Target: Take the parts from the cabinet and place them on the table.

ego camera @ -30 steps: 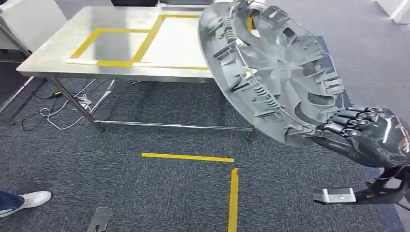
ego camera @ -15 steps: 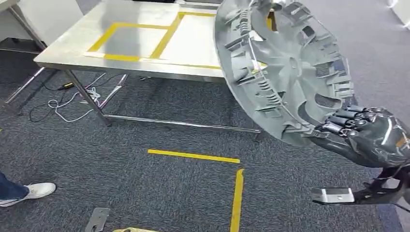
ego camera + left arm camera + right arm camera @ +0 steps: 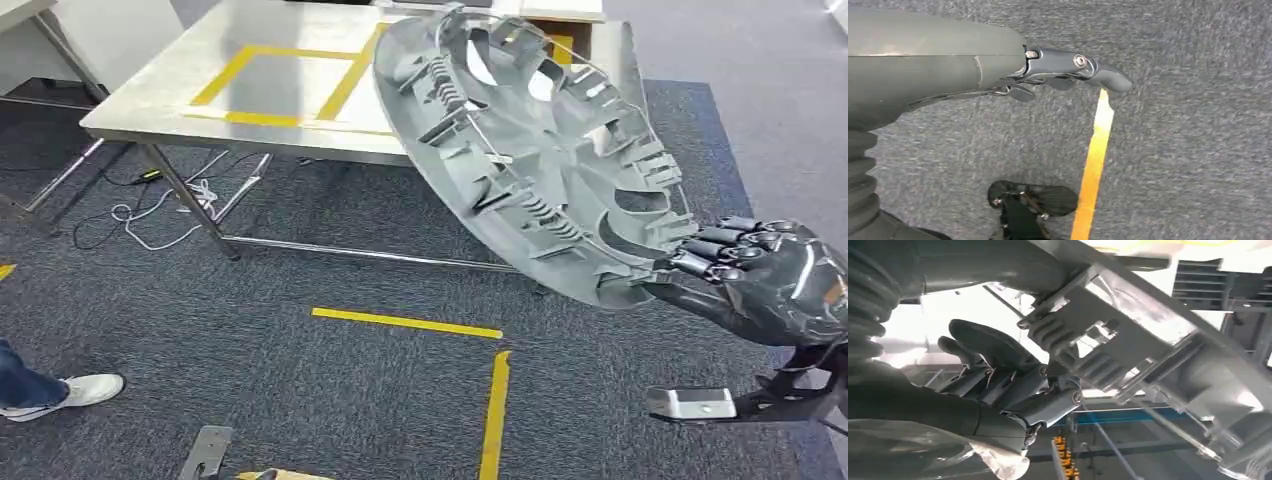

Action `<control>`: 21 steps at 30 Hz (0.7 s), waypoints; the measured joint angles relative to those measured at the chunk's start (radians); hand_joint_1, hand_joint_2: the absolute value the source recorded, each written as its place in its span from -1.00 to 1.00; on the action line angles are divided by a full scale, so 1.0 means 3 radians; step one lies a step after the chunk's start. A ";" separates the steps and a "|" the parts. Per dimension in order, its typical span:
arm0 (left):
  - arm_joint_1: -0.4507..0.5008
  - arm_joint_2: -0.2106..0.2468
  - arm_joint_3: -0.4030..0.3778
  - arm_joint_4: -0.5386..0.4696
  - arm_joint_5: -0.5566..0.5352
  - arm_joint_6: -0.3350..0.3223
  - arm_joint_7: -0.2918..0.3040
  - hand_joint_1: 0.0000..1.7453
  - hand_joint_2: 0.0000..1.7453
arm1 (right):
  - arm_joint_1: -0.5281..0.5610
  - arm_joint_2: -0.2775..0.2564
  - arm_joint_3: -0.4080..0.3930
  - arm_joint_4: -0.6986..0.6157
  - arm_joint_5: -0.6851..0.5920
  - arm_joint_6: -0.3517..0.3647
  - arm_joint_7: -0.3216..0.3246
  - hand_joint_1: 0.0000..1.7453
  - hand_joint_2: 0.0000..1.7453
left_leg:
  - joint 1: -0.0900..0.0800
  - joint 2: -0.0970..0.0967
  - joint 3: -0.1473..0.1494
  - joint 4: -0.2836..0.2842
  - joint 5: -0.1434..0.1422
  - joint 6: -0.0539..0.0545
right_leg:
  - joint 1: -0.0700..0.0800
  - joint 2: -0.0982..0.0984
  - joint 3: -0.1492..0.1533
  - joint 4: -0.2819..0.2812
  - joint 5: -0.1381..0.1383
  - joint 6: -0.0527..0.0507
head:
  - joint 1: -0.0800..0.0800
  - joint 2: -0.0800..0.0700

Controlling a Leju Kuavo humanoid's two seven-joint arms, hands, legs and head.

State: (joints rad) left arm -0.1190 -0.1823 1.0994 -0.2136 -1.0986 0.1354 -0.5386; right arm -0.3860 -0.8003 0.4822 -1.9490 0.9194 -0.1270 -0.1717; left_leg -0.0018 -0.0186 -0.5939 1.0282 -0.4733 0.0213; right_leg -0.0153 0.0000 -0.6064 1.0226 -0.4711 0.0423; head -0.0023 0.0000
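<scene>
The right hand [image 3: 760,275] grips the lower rim of a grey plastic wheel cover [image 3: 530,160], fingers [image 3: 998,375] curled around its edge. The cover is held up tilted in the air, ribbed inner side toward the camera, its upper part overlapping the near right corner of the steel tabletop [image 3: 160,85] in the head view. Yellow tape rectangles [image 3: 285,85] mark the tabletop. The left hand [image 3: 1068,75] hangs above grey carpet [image 3: 300,400] with its fingers straight and nothing in them. A person's white shoe [image 3: 85,388] stands at the left edge.
</scene>
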 joint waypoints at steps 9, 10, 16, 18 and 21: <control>0.0009 0.0001 -0.0008 0.0000 -0.0004 -0.0018 0.0005 -1.00 1.00 | -0.0024 -0.0001 0.0008 0.0000 -0.0050 0.0084 -0.0011 1.00 1.00 | 0.0009 0.0030 -0.0191 0.0250 0.0135 -0.0040 | -0.0012 -0.0023 0.0186 -0.0027 -0.0120 -0.0078 | -0.0018 -0.0001; 0.0009 0.0001 -0.0008 0.0000 -0.0004 -0.0018 0.0006 -1.00 1.00 | -0.0030 -0.0001 0.0009 0.0000 -0.0052 0.0094 -0.0010 1.00 1.00 | -0.0004 0.0038 -0.0127 0.0136 0.0113 -0.0021 | -0.0008 -0.0022 0.0188 -0.0029 -0.0135 -0.0062 | -0.0011 -0.0001; 0.0012 0.0004 -0.0008 0.0000 -0.0001 -0.0031 0.0005 -1.00 1.00 | -0.0104 -0.0031 0.0014 -0.0001 -0.0065 0.0137 -0.0001 1.00 1.00 | 0.0008 0.0030 0.0018 -0.0018 0.0009 0.0091 | -0.0007 -0.0012 0.0136 0.0126 -0.0187 0.0048 | 0.0003 -0.0001; 0.0003 0.0003 -0.0009 0.0000 0.0003 -0.0039 0.0005 -1.00 1.00 | -0.0132 -0.0033 0.0027 -0.0001 -0.0070 0.0146 0.0000 1.00 1.00 | 0.0003 0.0029 0.0051 -0.0017 -0.0029 0.0117 | -0.0007 -0.0012 -0.0176 0.0621 -0.0348 0.0066 | 0.0010 -0.0001; 0.0019 -0.0001 -0.0009 0.0000 0.0001 -0.0048 0.0005 -1.00 1.00 | -0.0134 -0.0033 0.0060 -0.0001 -0.0070 0.0164 -0.0004 1.00 1.00 | -0.0004 0.0025 0.0134 -0.0016 -0.0105 0.0119 | -0.0007 -0.0011 -0.0542 0.0998 -0.0395 0.0076 | 0.0010 -0.0001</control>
State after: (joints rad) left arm -0.1133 -0.1827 1.0967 -0.2136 -1.0983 0.1209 -0.5371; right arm -0.4261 -0.8103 0.5001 -1.9493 0.8984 -0.0778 -0.1728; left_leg -0.0031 -0.0111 -0.5537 1.0233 -0.5046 0.0569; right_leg -0.0174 -0.0033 -0.7689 1.3221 -0.5897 0.0651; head 0.0008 -0.0004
